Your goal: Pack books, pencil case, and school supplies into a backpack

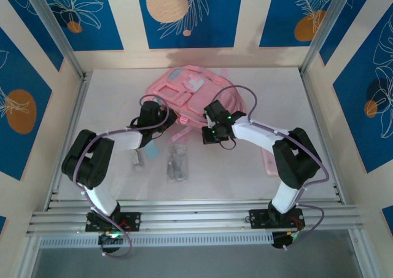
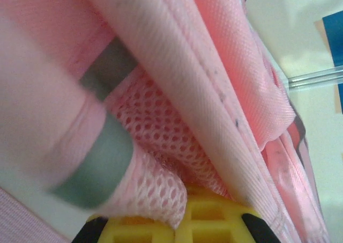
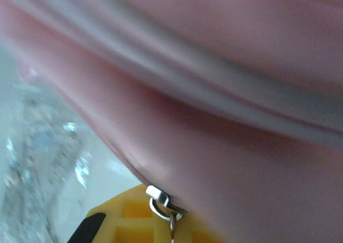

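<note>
Nearest of all, the aluminium rail (image 1: 196,220) runs across the near edge of the table (image 1: 276,100) and carries both arm bases. From the left base, the left arm reaches far and rightward, and the left gripper (image 1: 158,112) sits at the near left edge of the pink backpack (image 1: 184,94). In the left wrist view its jaws are pressed together, with a fold of the bag's pink mesh (image 2: 161,141) caught at the yellow finger pad (image 2: 209,221); a band of grey-blue trim (image 2: 102,162) crosses the fabric just left of the mesh.

On the bare table near the left forearm lies the tiny white oblong piece (image 1: 136,159). Just right of it, apart from it, the clear plastic packet (image 1: 177,162) of dark items lies flat, near the middle and nearer than the bag.

The backpack itself lies at the far middle of the table, its white-and-pink patch facing up.

The right gripper (image 1: 209,123) meets the bag's near right edge. In the right wrist view its jaws are closed, pinching a small metal zip pull (image 3: 161,200) between the yellow fingers (image 3: 128,221), with pink fabric close overhead and crinkled clear plastic blurred at the left.

Furthest right, the pale-pink pencil case (image 1: 268,161) lies on the table, partly hidden beneath the right arm.
</note>
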